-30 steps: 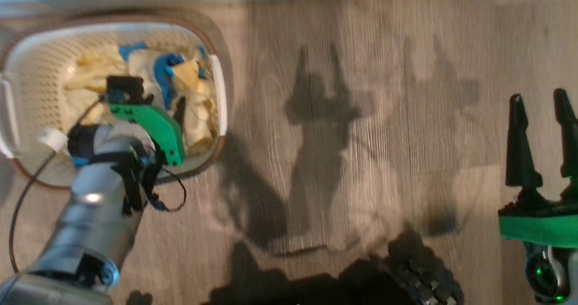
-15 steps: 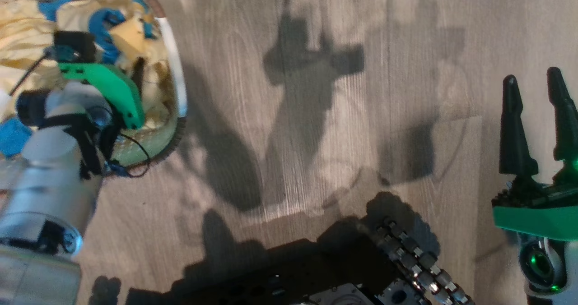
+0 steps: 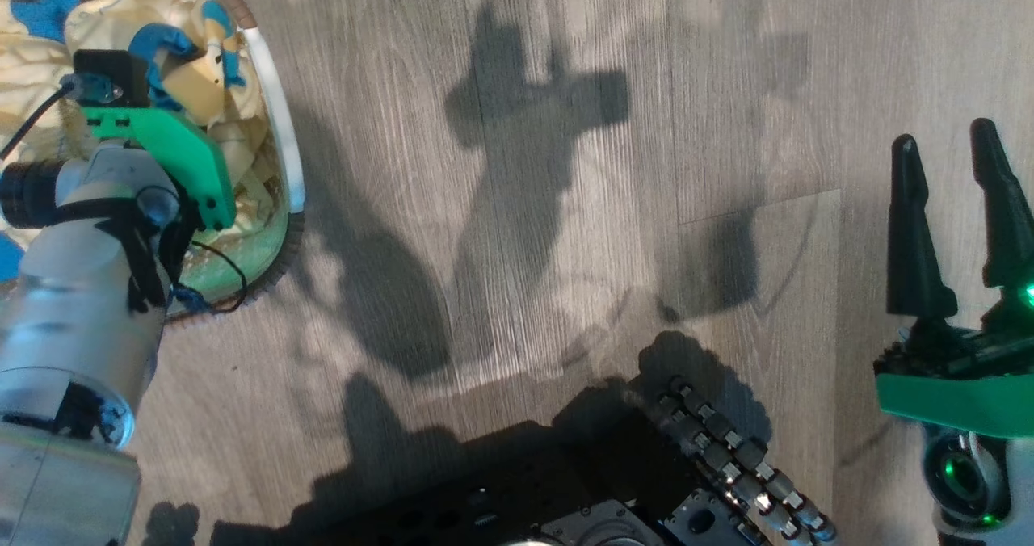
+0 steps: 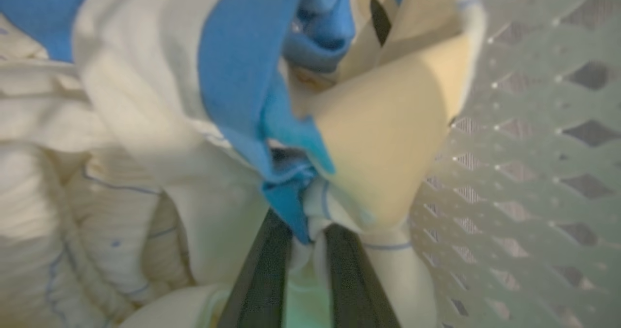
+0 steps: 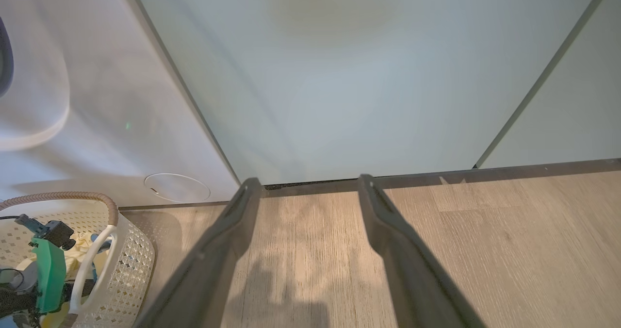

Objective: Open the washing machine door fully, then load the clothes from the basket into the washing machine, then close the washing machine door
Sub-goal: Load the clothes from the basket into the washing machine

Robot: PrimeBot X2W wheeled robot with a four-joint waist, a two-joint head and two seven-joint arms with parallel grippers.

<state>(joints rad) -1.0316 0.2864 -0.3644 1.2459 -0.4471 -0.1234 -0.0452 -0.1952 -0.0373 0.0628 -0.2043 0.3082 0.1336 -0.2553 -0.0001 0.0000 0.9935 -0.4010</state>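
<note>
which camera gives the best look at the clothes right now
The left wrist view: the clothes sit close up, cream folds and blue patches bunched between the fingers of the left claw. The head view shows them in the basket, partly hidden by the left arm. The right wrist view gives a distant yellow sliver inside the basket.

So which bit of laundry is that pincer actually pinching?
Start at the white washing machine; the perforated cream basket stands on the floor before it. Inside, the left pincer nips the yellowish garment with the broad blue band, nearest the basket's wall; its neighbours are paler, ribbed.
</note>
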